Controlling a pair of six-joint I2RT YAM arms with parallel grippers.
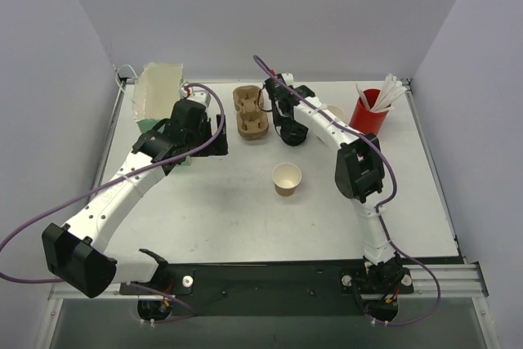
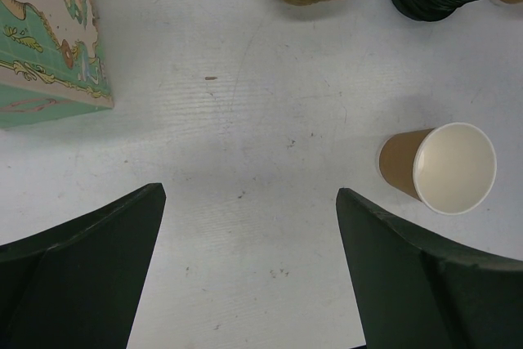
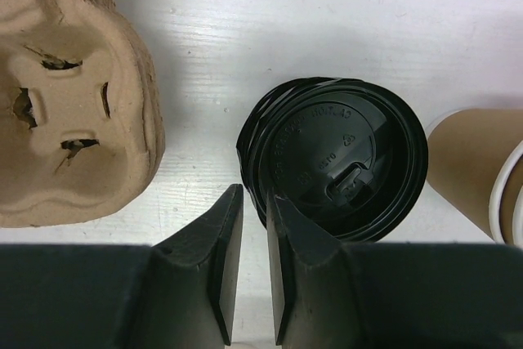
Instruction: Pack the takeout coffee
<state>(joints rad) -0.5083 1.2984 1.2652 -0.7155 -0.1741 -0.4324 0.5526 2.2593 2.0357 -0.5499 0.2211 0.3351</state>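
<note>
Your right end effector (image 3: 253,194) is almost pressed together at the rim of the round black plastic lid stack (image 3: 335,157), can't tell if it's pinching one. The small brown kraft-paper cup (image 1: 287,178) waits lidless on the table (image 1: 237,218); left end effector (image 2: 249,194) is spread well above the table, near the green box.

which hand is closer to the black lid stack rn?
Right. The right hand is at the edge of the black lid stack, fingers nearly closed. The left hand hangs open near the green box, well off to the stack's left.

One red cup (image 1: 365,116), one carrier stack (image 1: 249,112), one lid stack (image 3: 335,169)
</note>
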